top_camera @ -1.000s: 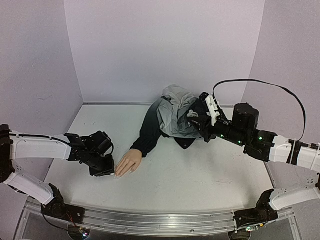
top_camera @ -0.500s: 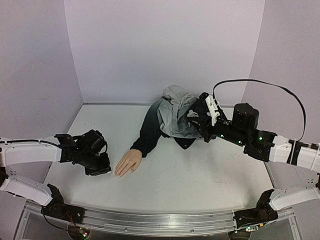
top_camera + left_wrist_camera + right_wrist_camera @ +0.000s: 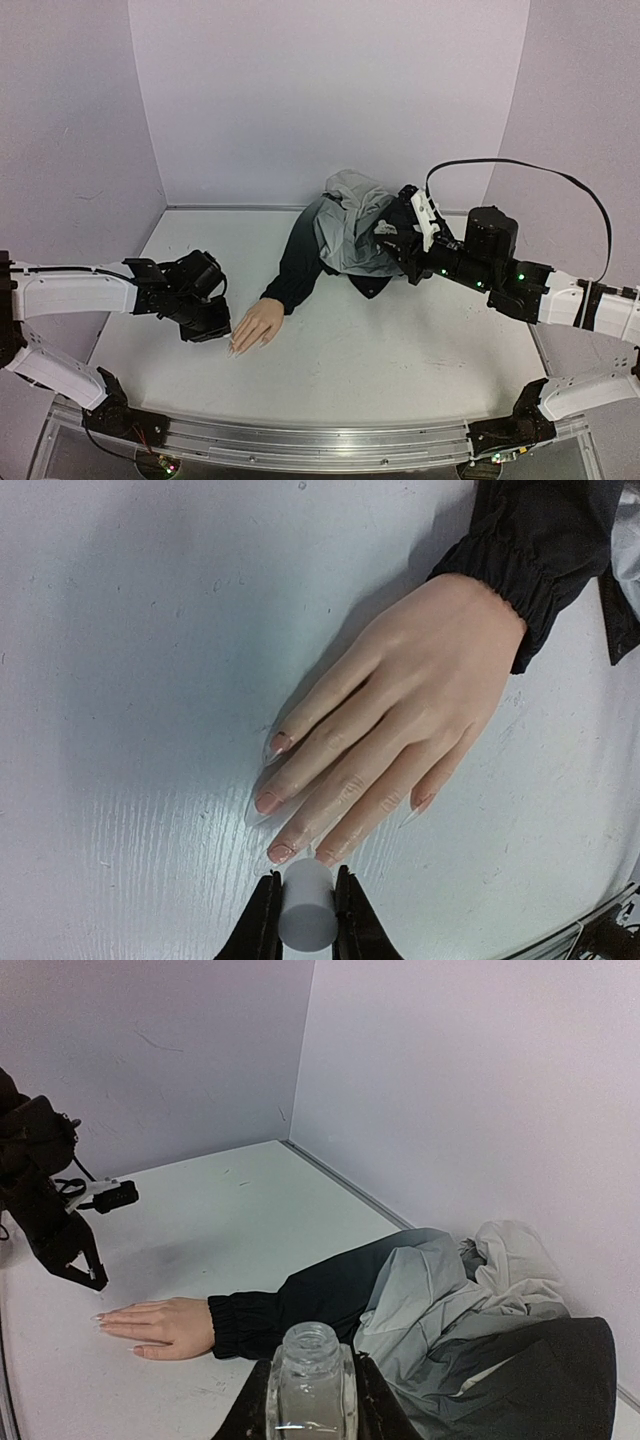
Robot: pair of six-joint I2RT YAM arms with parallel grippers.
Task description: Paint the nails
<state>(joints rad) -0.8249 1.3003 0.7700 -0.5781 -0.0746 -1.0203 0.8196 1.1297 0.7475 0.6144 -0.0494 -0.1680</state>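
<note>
The flesh-coloured mannequin hand [image 3: 257, 325] lies palm down on the table, with a dark sleeve [image 3: 298, 262] on its wrist. In the left wrist view the hand [image 3: 410, 710] fills the middle, and its pale glossy nails [image 3: 267, 802] point toward my left gripper [image 3: 306, 885]. That gripper is shut on a white cylindrical cap [image 3: 306, 920], whose tip is right at the fingertips. In the top view my left gripper [image 3: 205, 325] is just left of the fingers. My right gripper [image 3: 310, 1390] is shut on an open clear glass bottle [image 3: 310, 1360] and holds it above the jacket.
A bunched grey and black jacket [image 3: 350, 235] lies at the back centre, under my right gripper [image 3: 392, 240]. White walls close in the back and both sides. A metal rail [image 3: 310, 440] runs along the near edge.
My left gripper drew back to the left from the fingertips, then came back to them, now a little farther from the near edge. The right arm and the bottle have not moved.
</note>
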